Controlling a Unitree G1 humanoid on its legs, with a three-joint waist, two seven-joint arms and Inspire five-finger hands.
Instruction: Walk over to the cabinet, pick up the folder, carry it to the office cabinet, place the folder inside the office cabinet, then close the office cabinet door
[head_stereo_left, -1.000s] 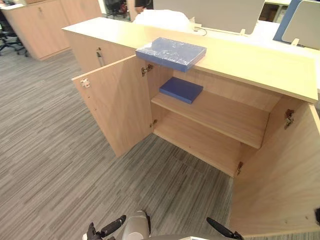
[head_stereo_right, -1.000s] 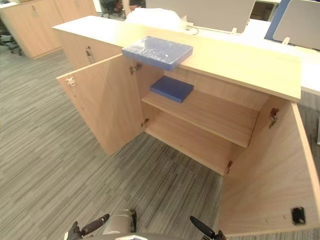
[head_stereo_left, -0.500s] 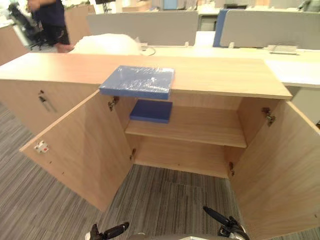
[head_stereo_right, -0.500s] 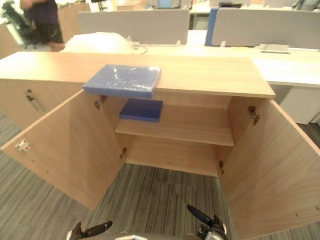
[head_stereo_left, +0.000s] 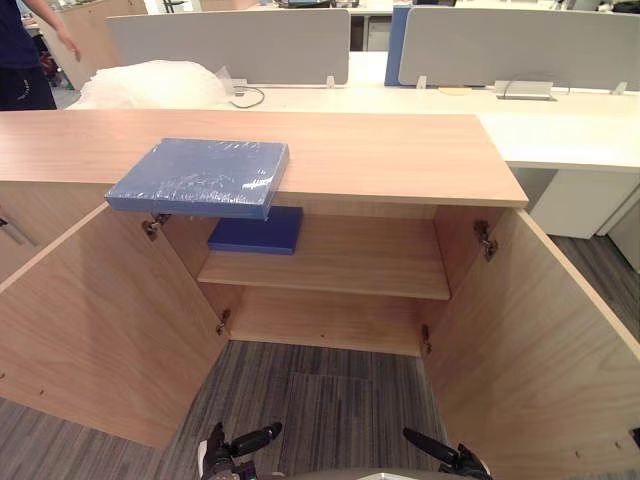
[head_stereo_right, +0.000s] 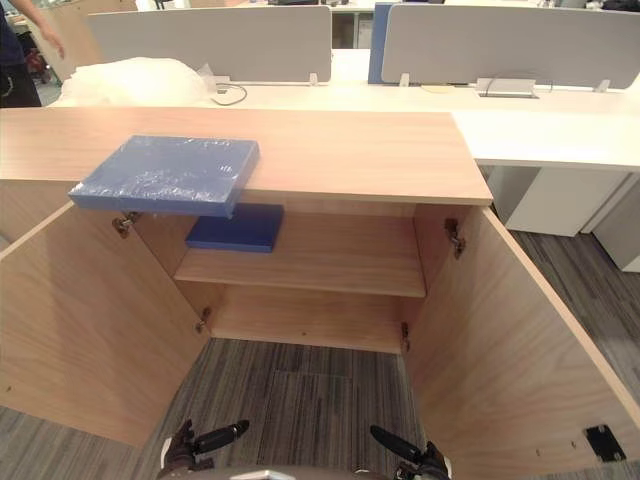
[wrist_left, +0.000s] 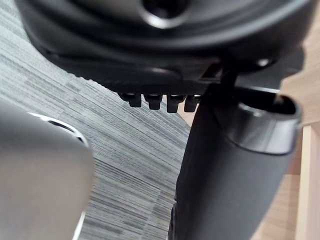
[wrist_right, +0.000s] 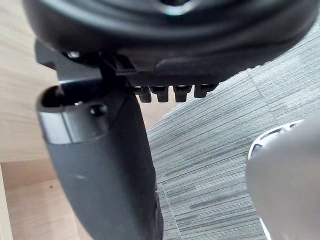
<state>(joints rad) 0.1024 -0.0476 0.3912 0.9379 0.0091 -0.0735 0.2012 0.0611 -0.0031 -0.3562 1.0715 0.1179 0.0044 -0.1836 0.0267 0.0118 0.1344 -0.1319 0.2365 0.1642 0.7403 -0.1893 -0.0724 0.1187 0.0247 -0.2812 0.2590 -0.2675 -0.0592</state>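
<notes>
Since the earlier frames the whole view has swung round, so the camera has moved, not the furniture: the cabinet (head_stereo_left: 400, 150) now stands square ahead with both doors wide open. Far up and to the left of the left hand (head_stereo_left: 222, 455), a person (head_stereo_left: 20, 50) stands behind the counter, near a white plastic bundle (head_stereo_left: 150, 85). The left door (head_stereo_left: 100, 330) swings out just ahead of that hand. The left hand hangs low over the carpet (head_stereo_left: 320, 400), fingers relaxed and holding nothing. Above and ahead of it lies the folder (head_stereo_left: 200, 178), blue and film-wrapped, flat on the cabinet top with its near edge overhanging, which should give the fingers an edge to get under. A second blue folder (head_stereo_left: 257, 232) lies on the upper shelf (head_stereo_left: 360, 260) below it, leaving bare shelf toward the right hand. The right hand (head_stereo_left: 455, 462) is also low, slack and empty, with the right door (head_stereo_left: 530, 350) just ahead and outward of it. The pickup is not yet begun, I judge.
</notes>
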